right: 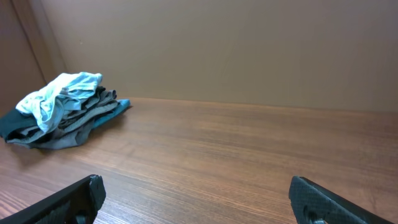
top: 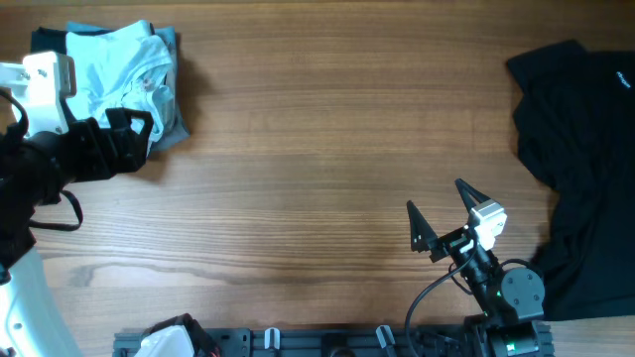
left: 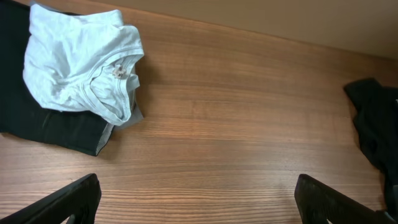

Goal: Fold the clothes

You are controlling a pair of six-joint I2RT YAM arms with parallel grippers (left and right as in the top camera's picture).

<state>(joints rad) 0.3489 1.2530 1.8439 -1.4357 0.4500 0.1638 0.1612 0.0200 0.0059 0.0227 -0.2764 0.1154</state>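
1. The left gripper is standing with its jaws spread wide and holding nothing. In its own wrist view only bare wood is showing between the fingers.
2. The right gripper is also gaping wide and empty. It is sitting over bare board at the lower right of the overhead frame, with its fingers pointing toward the upper left.
3. The pale blue T-shirt is lying crumpled at the upper left of the overhead frame, just beside the left gripper. Whether the two are touching I cannot tell.
4. That shirt is resting on a stack of dark garments, whose grey and teal edges are showing beneath it.
5. The black T-shirt is sprawling unfolded along the right edge of the overhead frame, near the right gripper but apart from its fingers.
6. The wooden table is stretching bare between the two heaps, its brown grain running left to right.
7. A plain tan wall is rising behind the table's far edge in the right wrist view.
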